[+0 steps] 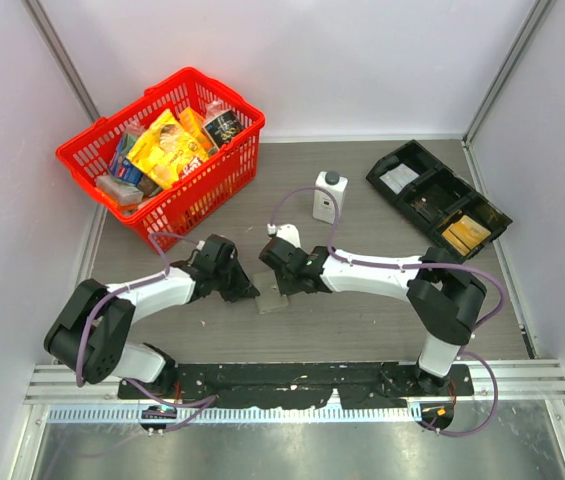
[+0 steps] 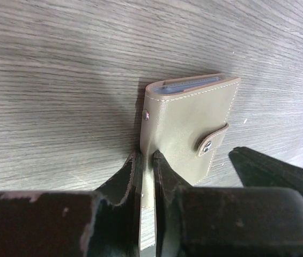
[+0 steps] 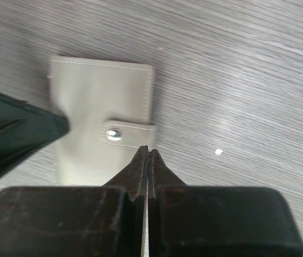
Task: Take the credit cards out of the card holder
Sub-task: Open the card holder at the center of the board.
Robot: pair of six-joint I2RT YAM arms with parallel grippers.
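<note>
The taupe card holder lies on the wooden table between the two arms, its snap strap fastened. The edges of the credit cards show as a bluish-grey strip at its far open end. My left gripper is shut on the card holder's spine edge, which passes between its fingers. My right gripper is shut, with its tips at the strap's free end; they do not pinch it. From above, the card holder sits just under the left gripper and the right gripper.
A red basket of packets stands at the back left. A white bottle is behind the grippers. A long black tray with compartments lies at the back right.
</note>
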